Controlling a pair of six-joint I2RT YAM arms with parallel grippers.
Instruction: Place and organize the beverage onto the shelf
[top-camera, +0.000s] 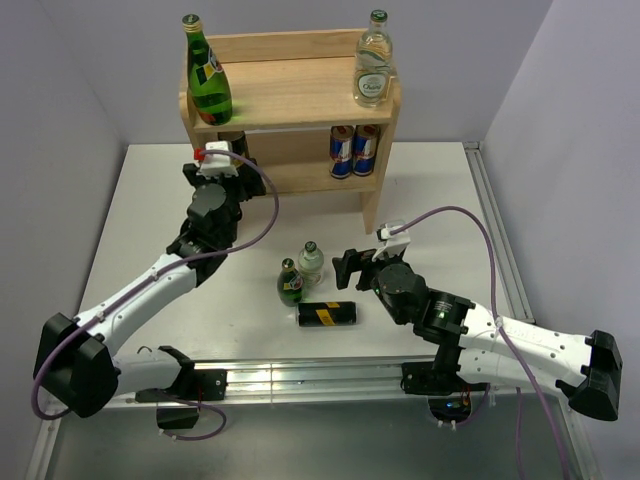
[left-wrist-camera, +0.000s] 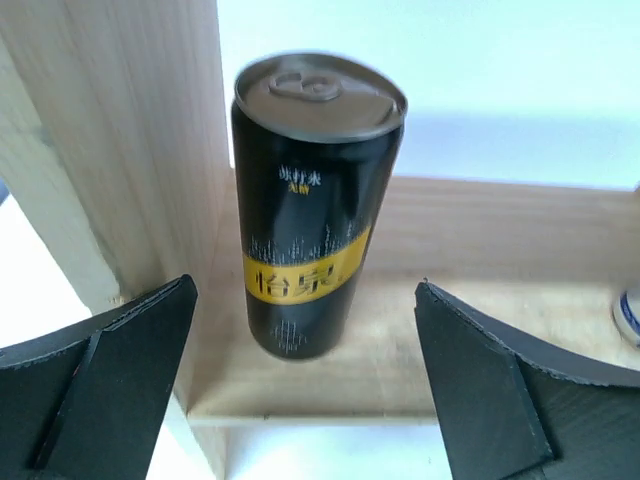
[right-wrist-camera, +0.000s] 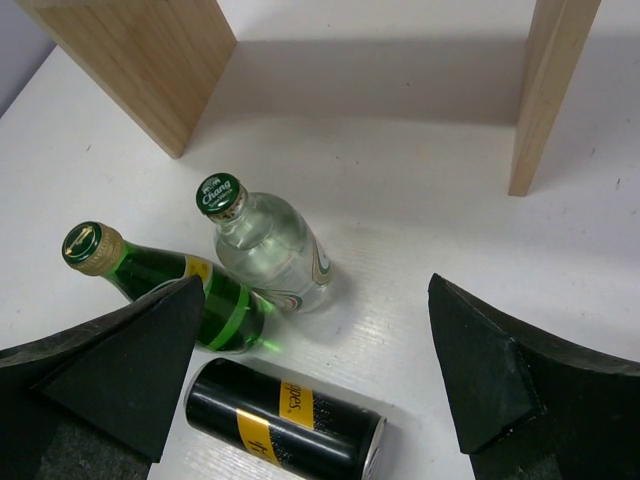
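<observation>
Both end effectors (left-wrist-camera: 305, 284) (right-wrist-camera: 312, 284) reach forward, agape.

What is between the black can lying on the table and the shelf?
In the top view, a small green bottle and a clear bottle stand between the lying can and the shelf; the rest is bare table.

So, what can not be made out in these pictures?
Top view: black can on the shelf, mostly hidden by the left arm.
Left wrist view: blue-white thing, cut off by the right edge.
Right wrist view: green bottle, lower part behind a pincer finger.
</observation>
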